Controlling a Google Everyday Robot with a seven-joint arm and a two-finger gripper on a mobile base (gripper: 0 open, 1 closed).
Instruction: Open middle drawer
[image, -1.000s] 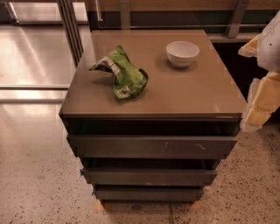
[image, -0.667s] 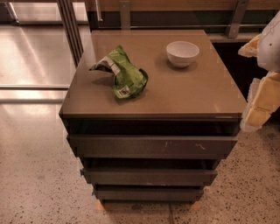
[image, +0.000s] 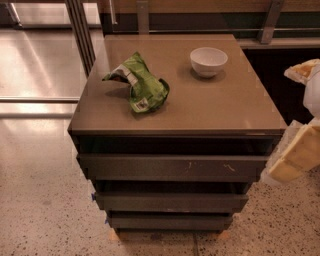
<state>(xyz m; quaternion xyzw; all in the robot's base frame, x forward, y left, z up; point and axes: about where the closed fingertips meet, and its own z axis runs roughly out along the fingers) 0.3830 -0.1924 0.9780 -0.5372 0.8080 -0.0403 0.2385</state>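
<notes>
A grey-brown cabinet has three stacked drawer fronts. The top drawer (image: 172, 167) is the widest and bears pale scratches. The middle drawer (image: 171, 202) is a plain dark front below it, and it looks shut. The bottom drawer (image: 170, 221) is the narrowest. My gripper (image: 295, 160) shows as pale cream parts at the right edge of the camera view, beside the cabinet's right front corner and level with the top drawer. It touches nothing.
On the cabinet top (image: 225, 107) lie a crumpled green chip bag (image: 141, 85) and a white bowl (image: 208, 61). A metal post (image: 80, 30) stands at the back left. Speckled floor (image: 40, 200) lies in front and to the left.
</notes>
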